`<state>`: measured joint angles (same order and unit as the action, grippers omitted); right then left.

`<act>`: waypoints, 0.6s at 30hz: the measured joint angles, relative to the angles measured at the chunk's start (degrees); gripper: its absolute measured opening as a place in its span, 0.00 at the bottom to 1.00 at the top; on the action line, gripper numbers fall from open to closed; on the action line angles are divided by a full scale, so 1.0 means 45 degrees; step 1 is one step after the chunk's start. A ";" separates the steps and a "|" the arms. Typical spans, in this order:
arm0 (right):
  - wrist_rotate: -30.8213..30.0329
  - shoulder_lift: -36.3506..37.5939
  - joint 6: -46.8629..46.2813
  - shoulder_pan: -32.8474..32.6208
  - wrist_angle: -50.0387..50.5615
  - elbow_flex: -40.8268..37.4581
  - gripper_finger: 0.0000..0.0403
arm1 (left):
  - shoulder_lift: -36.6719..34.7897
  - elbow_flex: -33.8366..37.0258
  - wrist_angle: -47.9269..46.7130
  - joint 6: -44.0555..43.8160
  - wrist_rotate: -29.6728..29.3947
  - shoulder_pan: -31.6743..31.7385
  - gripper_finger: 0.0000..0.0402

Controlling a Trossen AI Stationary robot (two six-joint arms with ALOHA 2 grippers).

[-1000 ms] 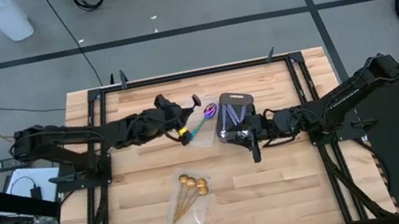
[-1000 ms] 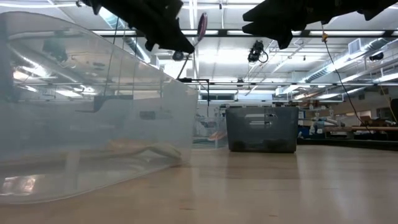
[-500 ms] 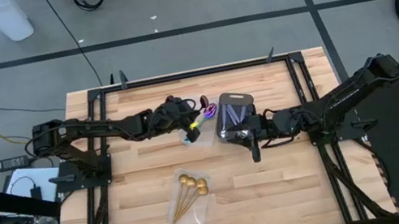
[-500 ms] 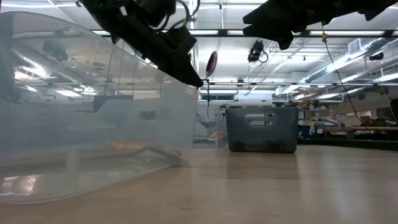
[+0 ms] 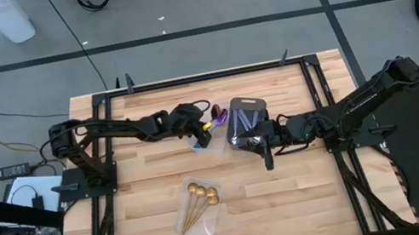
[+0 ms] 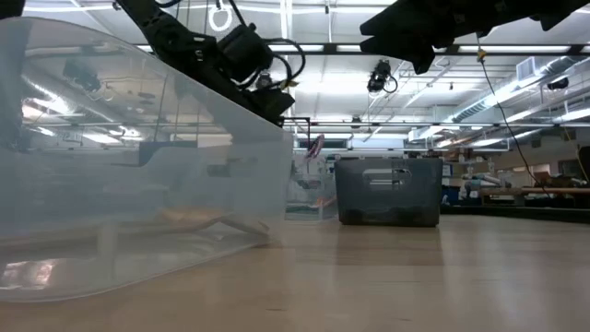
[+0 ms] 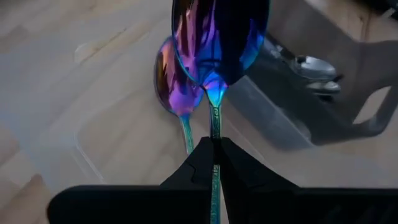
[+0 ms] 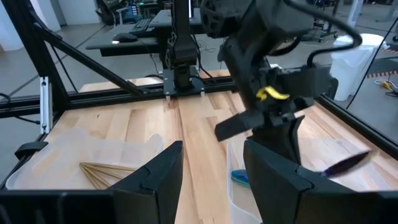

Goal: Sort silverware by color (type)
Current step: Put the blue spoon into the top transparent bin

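My left gripper (image 7: 214, 144) is shut on an iridescent purple-blue spoon (image 7: 219, 37) and hangs low over a clear plastic tray (image 5: 211, 137) left of table centre. A second purple-blue spoon (image 7: 176, 87) lies in that tray, right under the held one. Silver spoons (image 7: 308, 65) lie in the dark grey tray (image 5: 246, 120) just to the right. Gold spoons (image 5: 199, 195) lie in another clear tray nearer the front. My right gripper (image 5: 263, 147) stands open, with nothing between its fingers, at the dark tray's near side. My left gripper pinches the spoon's slim handle (image 7: 215, 127) between its two fingertips, a short way behind the bowl. The fingers slant downward from the table's left and lie along the handle. The spoon is clear of the tray, its bowl (image 6: 315, 146) pointing forward past the fingertips.
In the low view the near clear tray (image 6: 138, 166) fills the left and the dark grey tray (image 6: 387, 191) stands farther back. Black frame rails (image 5: 202, 75) run round the wooden tabletop. Bare wood lies at the front right (image 5: 294, 206).
My left gripper has come down toward the clear tray and a little toward the table's right, still shut on the purple-blue spoon. It has rolled and tipped forward, so the spoon has dropped from high above the table to just over the spoon lying there.
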<state>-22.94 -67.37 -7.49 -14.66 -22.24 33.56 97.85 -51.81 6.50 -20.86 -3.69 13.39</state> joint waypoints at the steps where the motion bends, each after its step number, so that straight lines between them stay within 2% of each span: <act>1: 0.0002 0.0000 0.0005 -0.0002 -0.0003 -0.0001 0.44 | 0.0095 0.0000 -0.0017 -0.0048 0.0001 0.0000 0.05; 18: 0.0003 0.0000 0.0272 0.0035 -0.0063 -0.0004 0.44 | 0.0159 -0.0001 -0.0276 -0.0468 0.0162 0.0073 0.05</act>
<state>-22.93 -67.37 -6.26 -14.50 -22.52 33.54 98.56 -51.82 5.26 -22.96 -2.96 13.72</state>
